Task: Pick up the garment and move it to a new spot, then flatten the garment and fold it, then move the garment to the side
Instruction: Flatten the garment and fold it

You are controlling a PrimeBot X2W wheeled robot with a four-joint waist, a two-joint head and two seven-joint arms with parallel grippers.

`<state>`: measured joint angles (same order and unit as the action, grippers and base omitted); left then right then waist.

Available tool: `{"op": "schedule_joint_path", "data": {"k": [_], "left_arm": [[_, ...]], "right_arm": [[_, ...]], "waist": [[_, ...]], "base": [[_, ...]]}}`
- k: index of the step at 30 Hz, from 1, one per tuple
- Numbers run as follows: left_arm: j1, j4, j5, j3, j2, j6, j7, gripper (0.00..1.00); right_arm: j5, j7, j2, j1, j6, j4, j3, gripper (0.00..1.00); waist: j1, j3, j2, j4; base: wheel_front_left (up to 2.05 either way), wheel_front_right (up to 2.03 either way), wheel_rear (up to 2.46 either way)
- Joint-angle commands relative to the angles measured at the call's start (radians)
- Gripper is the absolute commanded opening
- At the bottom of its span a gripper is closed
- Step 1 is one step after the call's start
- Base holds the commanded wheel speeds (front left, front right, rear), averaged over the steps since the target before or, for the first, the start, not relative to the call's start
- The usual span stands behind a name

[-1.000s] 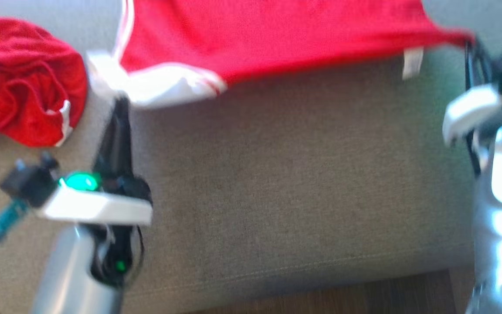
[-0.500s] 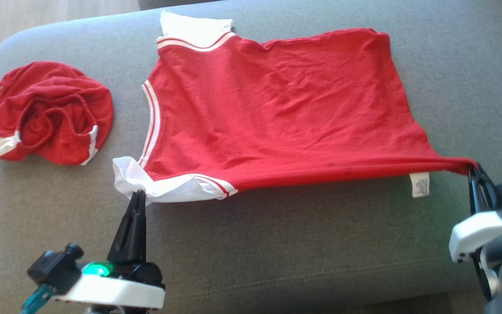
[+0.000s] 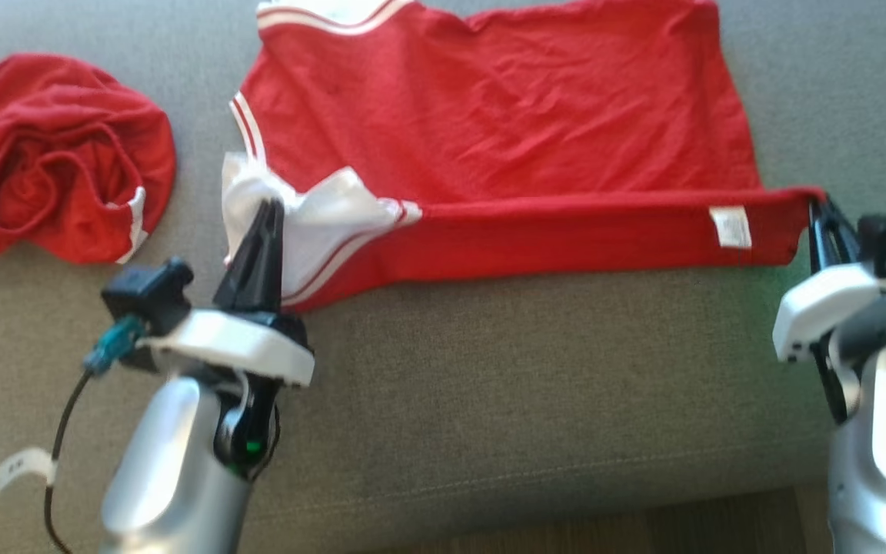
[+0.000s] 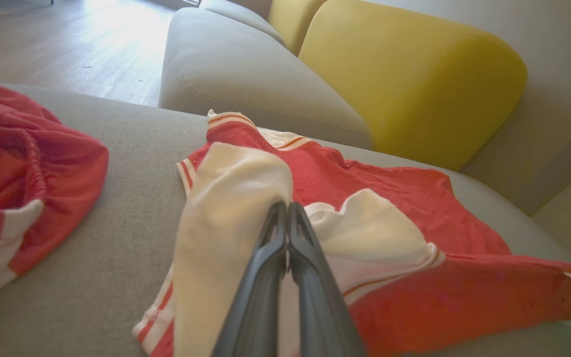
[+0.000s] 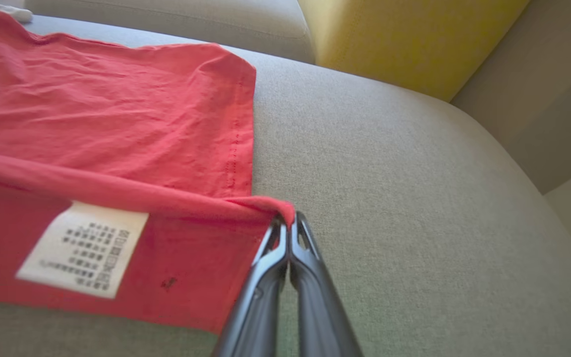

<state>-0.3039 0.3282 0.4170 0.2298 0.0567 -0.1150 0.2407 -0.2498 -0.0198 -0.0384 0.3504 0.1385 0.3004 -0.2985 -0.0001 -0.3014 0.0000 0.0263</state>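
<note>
Garment (image 3: 489, 115) hem flipped over, left hand (image 3: 268, 206), right hand (image 3: 818, 201) (both clamped)

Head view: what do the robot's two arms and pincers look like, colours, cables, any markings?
Left pincer and right pincer: two long dark tapering fingers each. Both forearms are glossy silver with a white wrist collar and a black camera block with a teal plug. A black cable carrying a white tag hangs off the left arm; a green light glows there.
</note>
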Motion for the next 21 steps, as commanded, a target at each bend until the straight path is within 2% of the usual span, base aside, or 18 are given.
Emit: {"op": "schedule_joint_path", "data": {"k": [1, 5, 12, 13, 14, 15, 16, 17, 21], "left_arm": [[-0.034, -0.011, -0.012, -0.026, 0.006, -0.003, 0.013, 0.0], [-0.106, 0.061, -0.042, -0.028, 0.011, -0.007, 0.02, 0.0], [-0.152, 0.09, -0.123, -0.082, 0.009, 0.003, 0.021, 0.0], [-0.154, 0.089, -0.129, -0.086, 0.007, 0.003, 0.021, 0.0], [-0.155, 0.089, -0.133, -0.089, 0.005, 0.002, 0.021, 0.0], [-0.156, 0.087, -0.136, -0.092, 0.003, 0.001, 0.021, 0.22], [-0.157, 0.086, -0.138, -0.096, 0.002, 0.0, 0.021, 0.72], [-0.158, 0.081, -0.136, -0.101, 0.0, -0.001, 0.021, 1.0], [-0.146, 0.051, -0.145, -0.119, -0.004, 0.0, 0.021, 1.0]], "right_arm": [[-0.008, 0.018, -0.012, 0.036, -0.008, -0.013, 0.011, 0.0], [-0.013, 0.072, -0.012, 0.117, -0.008, 0.083, 0.004, 0.0], [-0.021, 0.202, -0.019, 0.239, -0.008, 0.249, 0.025, 0.02], [-0.025, 0.212, -0.019, 0.252, -0.008, 0.269, 0.023, 0.1], [-0.03, 0.224, -0.02, 0.264, -0.008, 0.286, 0.023, 0.45], [-0.034, 0.236, -0.021, 0.274, -0.008, 0.3, 0.023, 1.0], [-0.037, 0.247, -0.022, 0.284, -0.008, 0.309, 0.022, 1.0], [-0.04, 0.258, -0.022, 0.292, -0.008, 0.312, 0.022, 1.0], [-0.085, 0.276, -0.028, 0.29, -0.008, 0.293, 0.026, 1.0]], "waist": [[0.0001, -0.025, 0.0, 0.001], [0.0001, -0.06, 0.0, 0.007], [0.0001, -0.104, 0.0, 0.013], [0.0001, -0.108, 0.0, 0.012], [0.0001, -0.111, 0.0, 0.011], [0.0001, -0.112, 0.0, 0.01], [0.0001, -0.114, 0.0, 0.009], [0.0001, -0.114, 0.0, 0.008], [0.0001, -0.103, 0.0, 0.01]], "base": [[0.0, 0.0, 0.0], [0.0, 0.0, 0.0], [0.0, 0.0, 0.0], [0.0, 0.0, 0.0], [0.0, 0.0, 0.0], [0.0, 0.0, 0.0], [0.0, 0.0, 0.0], [0.0, 0.0, 0.0], [0.0, 0.0, 0.0]]}}
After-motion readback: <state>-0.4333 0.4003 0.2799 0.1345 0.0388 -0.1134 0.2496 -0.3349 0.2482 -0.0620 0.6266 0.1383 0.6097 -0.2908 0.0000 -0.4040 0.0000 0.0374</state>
